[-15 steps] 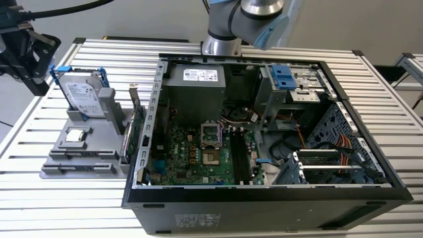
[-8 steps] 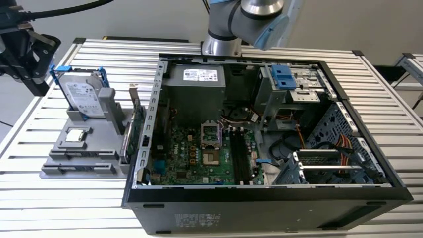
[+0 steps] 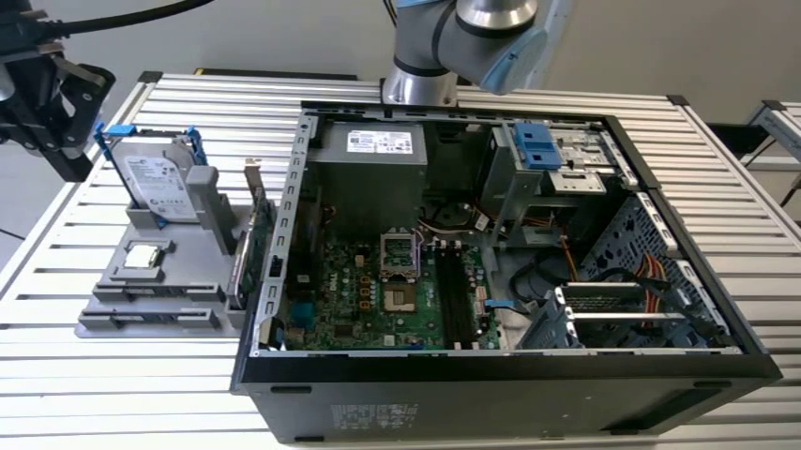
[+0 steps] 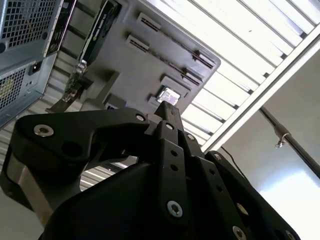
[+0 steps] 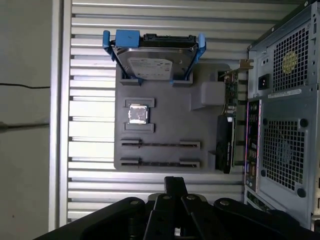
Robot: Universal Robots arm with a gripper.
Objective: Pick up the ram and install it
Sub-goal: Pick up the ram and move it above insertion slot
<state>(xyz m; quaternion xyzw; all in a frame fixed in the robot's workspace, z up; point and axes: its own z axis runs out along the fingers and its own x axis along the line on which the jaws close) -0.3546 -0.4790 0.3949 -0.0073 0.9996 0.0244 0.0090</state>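
First wrist view: gripper [image 5: 176,182], pressed together and empty, should spread and square itself along the tray [image 5: 165,125] slots [image 5: 160,144] before descending.

Nothing readable here: the hard drive label [image 3: 159,185], the white sticker [image 3: 378,141] on the power supply [image 3: 373,178], upper centre, and the yellow sticker [image 5: 289,60] on the case [image 5: 285,150] are all illegible.

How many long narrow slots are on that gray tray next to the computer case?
2. One slot sits next to the square chip; the other runs parallel, by the tray edge farthest from the hard drive. None look hidden.
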